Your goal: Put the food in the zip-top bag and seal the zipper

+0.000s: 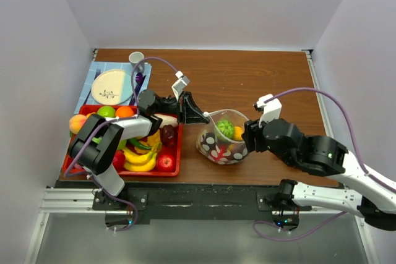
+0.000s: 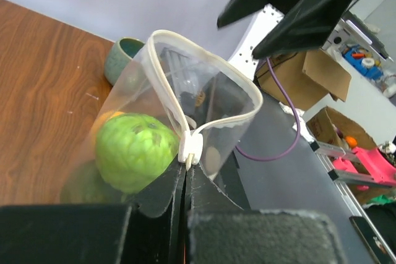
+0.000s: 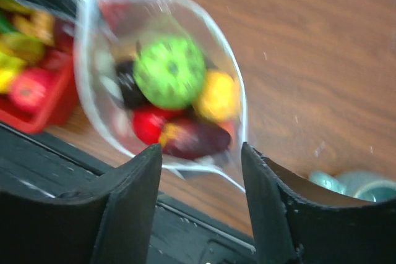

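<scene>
The zip-top bag (image 1: 223, 140), clear with white dots, stands open on the table in the top view. It holds food: a green fruit (image 3: 169, 72), a yellow one (image 3: 216, 96), a red one (image 3: 145, 123) and a dark purple one (image 3: 195, 139). My left gripper (image 2: 185, 174) is shut on the bag's left corner, just below the white slider (image 2: 190, 148) of the zipper (image 2: 167, 85). The green fruit (image 2: 136, 151) shows through the plastic. My right gripper (image 3: 201, 149) is open at the bag's right side, its fingers apart from the rim (image 3: 241, 109).
A red tray (image 1: 174, 168) left of the bag holds bananas (image 1: 141, 159), a red apple (image 1: 164, 162), a peach (image 1: 77, 123) and other fruit. Behind it lie a plate (image 1: 111, 86) on a blue mat (image 1: 91, 72) and a cup (image 1: 137, 59).
</scene>
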You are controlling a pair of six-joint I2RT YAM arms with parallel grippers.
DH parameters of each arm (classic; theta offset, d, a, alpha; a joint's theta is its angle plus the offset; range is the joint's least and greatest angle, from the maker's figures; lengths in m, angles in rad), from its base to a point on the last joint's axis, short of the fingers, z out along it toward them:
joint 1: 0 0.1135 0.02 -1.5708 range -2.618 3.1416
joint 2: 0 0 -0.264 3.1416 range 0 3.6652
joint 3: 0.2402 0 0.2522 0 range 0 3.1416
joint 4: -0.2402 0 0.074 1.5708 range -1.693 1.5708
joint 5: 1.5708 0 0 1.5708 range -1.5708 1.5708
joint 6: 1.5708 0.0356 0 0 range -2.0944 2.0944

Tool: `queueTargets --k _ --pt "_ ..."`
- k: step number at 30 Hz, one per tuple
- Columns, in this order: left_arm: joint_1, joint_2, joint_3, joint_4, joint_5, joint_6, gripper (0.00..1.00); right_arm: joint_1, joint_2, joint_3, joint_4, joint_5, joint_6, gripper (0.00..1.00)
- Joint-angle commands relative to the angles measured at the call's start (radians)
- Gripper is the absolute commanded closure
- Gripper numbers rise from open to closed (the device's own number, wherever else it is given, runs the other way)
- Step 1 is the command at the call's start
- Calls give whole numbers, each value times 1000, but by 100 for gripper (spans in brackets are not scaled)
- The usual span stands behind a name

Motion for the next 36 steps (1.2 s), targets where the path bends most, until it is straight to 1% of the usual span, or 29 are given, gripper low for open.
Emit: queueTargets --k 1,3,5,6,7,8,10,12,13,14,15,16,17,18,21,32,36 --pt "3 -54 34 597 54 -5 100 -2 62 136 138 -43 -128 41" --pt "0 -50 51 598 68 -19 100 -2 105 192 164 -60 -176 39" --pt "-3 -51 52 597 70 -17 100 -2 168 229 221 -125 -238 39" --pt "-6 -53 54 597 70 -17 100 -2 191 239 265 -140 -260 44" --pt "-8 -51 54 597 71 -19 100 -2 216 268 274 -161 -277 45" --pt "-12 -53 55 598 73 -17 100 -2 275 285 281 -207 -312 45" --pt "-17 -53 57 597 76 -20 100 -3 334 335 291 -253 -335 46" --pt "-22 -53 57 597 77 -22 100 -21 394 351 311 -322 -360 46" --pt "-25 -53 57 598 77 -22 100 -41 404 355 319 -356 -363 47" --pt "-26 -53 58 597 77 -22 100 -105 414 357 327 -414 -356 48" --pt "-28 -56 57 597 79 -22 100 -145 427 355 337 -515 -348 50" --pt "-29 -56 58 597 80 -22 100 -181 434 351 342 -563 -342 51" --pt "-29 -59 58 597 80 -22 100 -231 440 349 342 -577 -339 52" --pt "-29 -59 58 597 80 -22 100 -245 450 351 337 -630 -340 52" --pt "-32 -60 61 597 80 -25 100 -261 461 348 334 -694 -348 55" --pt "-34 -57 72 597 83 -28 100 -284 464 292 310 -726 -363 61" --pt "-32 -56 74 597 85 -29 100 -298 480 288 299 -741 -382 61"
